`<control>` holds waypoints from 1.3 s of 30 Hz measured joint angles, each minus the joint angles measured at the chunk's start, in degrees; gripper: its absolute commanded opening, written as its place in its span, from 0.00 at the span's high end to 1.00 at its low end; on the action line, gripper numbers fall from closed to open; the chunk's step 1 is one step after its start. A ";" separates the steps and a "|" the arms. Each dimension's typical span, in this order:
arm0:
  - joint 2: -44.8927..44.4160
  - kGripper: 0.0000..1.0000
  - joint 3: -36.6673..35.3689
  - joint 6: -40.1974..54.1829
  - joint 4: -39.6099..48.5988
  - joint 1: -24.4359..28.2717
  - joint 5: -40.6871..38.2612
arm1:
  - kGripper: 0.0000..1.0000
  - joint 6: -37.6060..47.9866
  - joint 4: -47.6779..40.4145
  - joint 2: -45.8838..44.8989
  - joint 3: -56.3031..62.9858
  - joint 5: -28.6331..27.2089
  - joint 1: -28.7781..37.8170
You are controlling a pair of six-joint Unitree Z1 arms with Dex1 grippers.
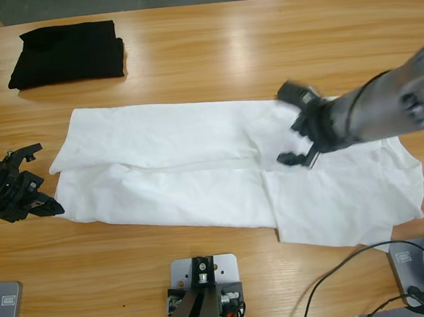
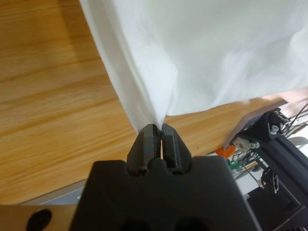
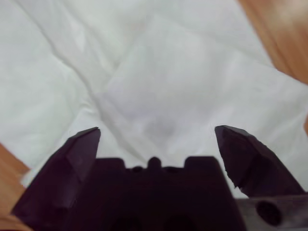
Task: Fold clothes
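At the far left of the high view, the left gripper point(image 1: 42, 188) sits low at the table's edge, at the left end of the white T-shirt point(image 1: 198, 174). The left wrist view shows its two black jaws pressed together with a thin corner of white fabric point(image 2: 159, 120) running down into the seam between them, so it reads as pinching the shirt's edge, though the high view makes the contact look slight and I cannot be sure how much cloth is caught.

Behind it, well apart from the shirt, a folded black garment point(image 1: 66, 54) lies near the far edge of the wooden table point(image 1: 211, 48).

The T-shirt lies flat across the middle of the table, stretched lengthwise, its long sides turned in so that overlapping layers show as a crease along the centre. Its right end is broader and more rumpled.

Over that right part hangs the right gripper point(image 1: 297, 122), jaws spread wide and holding nothing; its wrist view looks straight down on layered white cloth point(image 3: 159, 96) between the open tips.

The fabric looks thin, light and limp. It will sag and slide rather than keep a shape, so a grip probably wants a doubled edge or corner, pinched through all layers, with both ends lifted together.
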 measured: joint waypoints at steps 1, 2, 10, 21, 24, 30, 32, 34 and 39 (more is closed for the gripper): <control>0.00 1.00 0.00 0.00 0.02 0.00 0.00 | 0.37 -3.23 -0.26 0.88 -0.01 -0.10 1.01; 0.00 1.00 0.00 0.00 0.03 -0.01 0.00 | 0.39 -6.80 -0.44 1.43 -0.01 -0.11 1.70; 0.00 1.00 0.00 0.00 0.03 -0.05 0.00 | 0.40 -27.61 -0.55 5.19 -0.18 5.30 2.71; -0.09 1.00 0.00 -0.47 1.44 -0.05 -1.58 | 0.40 -30.18 -0.55 8.47 -0.77 11.13 -2.20; -0.10 1.00 0.02 -0.72 2.03 -0.05 -2.09 | 0.41 -30.36 -0.54 8.85 -1.15 11.46 -2.35; -1.15 1.00 0.51 -1.93 2.10 -0.05 -2.66 | 0.42 -30.52 -0.23 9.89 -2.47 11.54 -3.78; -1.73 1.00 0.65 -2.34 2.10 -0.17 -2.72 | 0.42 -30.52 -0.07 10.07 -2.73 11.54 -5.50; -2.66 1.00 0.92 -2.81 2.10 -1.04 -2.78 | 0.42 -30.52 0.18 10.28 -3.00 11.54 -6.94; -3.91 1.00 1.19 -3.42 2.39 -3.55 -2.99 | 0.44 -30.52 0.90 10.66 -3.63 11.29 -7.67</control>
